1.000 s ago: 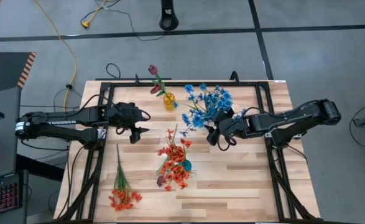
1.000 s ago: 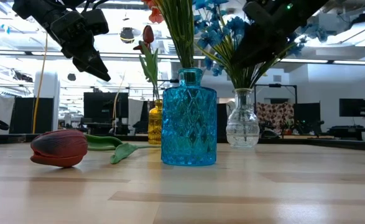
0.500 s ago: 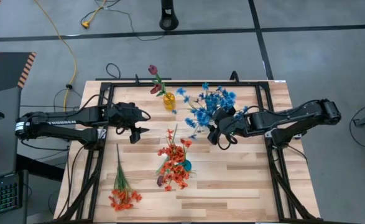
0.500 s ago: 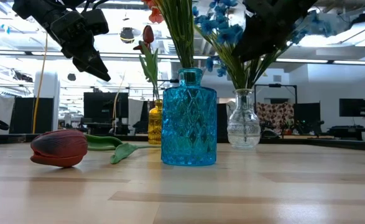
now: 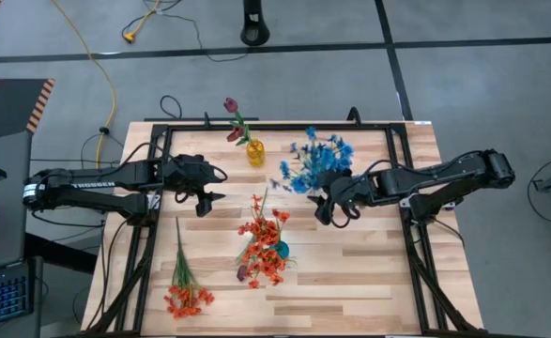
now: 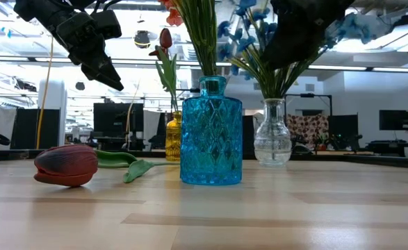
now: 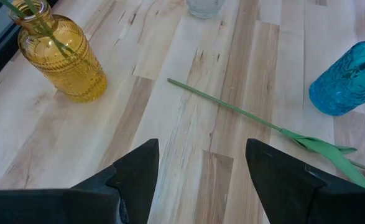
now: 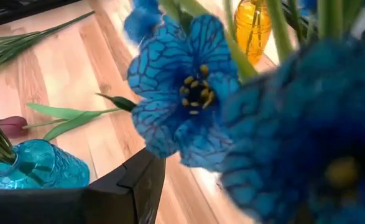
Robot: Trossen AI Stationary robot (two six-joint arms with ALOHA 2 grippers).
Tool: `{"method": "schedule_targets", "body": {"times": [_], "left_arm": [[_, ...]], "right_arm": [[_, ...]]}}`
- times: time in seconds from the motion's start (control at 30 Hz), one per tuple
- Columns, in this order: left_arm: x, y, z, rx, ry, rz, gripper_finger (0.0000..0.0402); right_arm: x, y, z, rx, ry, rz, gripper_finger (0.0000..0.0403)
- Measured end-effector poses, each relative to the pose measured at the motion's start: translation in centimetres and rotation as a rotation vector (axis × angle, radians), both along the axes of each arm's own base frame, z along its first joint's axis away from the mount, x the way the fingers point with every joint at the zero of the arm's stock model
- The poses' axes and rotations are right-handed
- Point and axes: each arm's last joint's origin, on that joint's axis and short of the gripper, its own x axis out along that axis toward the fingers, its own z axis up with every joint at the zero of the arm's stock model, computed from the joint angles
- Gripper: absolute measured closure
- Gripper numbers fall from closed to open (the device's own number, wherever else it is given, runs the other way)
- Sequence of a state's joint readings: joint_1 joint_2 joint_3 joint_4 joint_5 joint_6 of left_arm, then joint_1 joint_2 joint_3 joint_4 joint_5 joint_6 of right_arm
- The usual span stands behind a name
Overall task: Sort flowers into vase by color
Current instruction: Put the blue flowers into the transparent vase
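Surface [image 5: 350,272]: pale wood planks with visible grain, framed by black bars.
Blue vase [image 6: 211,132]: turquoise glass, pressed diamond pattern, short neck; stands near the middle of the surface and holds the orange-red spray [image 5: 263,246] on green stems.
Yellow vase [image 7: 61,53]: amber glass, ribbed and dimpled, rounded body; stands toward the far edge and holds two maroon buds [image 5: 230,105] on thin leafy stems.
Clear vase [image 6: 272,133]: colourless glass, bulbous base and narrow neck; green stems of the blue flowers [image 5: 316,161] run down into its mouth.
Blue flowers, close: broad petals with dark veins and yellow centres, filling the right wrist view.
Loose tulip [image 6: 67,164]: dark maroon, smooth closed bud lying on its side on the surface beside the blue vase, with a long straight stem and flat green leaves.
Loose orange spray [image 5: 187,297]: small clustered blossoms at the near left corner, thin grassy stems pointing away from the edge, lying flat.
Right gripper [image 5: 324,201]: dark, matte; sits right by the blue bunch over the clear vase. Whether its fingers grasp the stems I cannot tell, since blossoms cover them.
Left gripper [image 7: 201,171]: fingers [image 7: 137,171] spread apart with nothing between them, hanging above the surface left of the yellow vase, over bare wood and the tulip's stem.
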State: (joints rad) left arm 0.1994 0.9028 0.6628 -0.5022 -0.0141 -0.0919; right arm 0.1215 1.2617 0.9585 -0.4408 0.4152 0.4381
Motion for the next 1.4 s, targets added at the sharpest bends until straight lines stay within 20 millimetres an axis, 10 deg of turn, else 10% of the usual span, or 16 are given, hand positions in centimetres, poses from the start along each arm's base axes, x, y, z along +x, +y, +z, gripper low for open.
{"method": "schedule_targets", "body": {"times": [1.4], "left_arm": [[1.6,0.2,2.3,0.040,-0.287,-0.030,0.0174]], "right_arm": [[0.1,-0.5,0.4,0.100,-0.069,-0.075,0.0168]]}}
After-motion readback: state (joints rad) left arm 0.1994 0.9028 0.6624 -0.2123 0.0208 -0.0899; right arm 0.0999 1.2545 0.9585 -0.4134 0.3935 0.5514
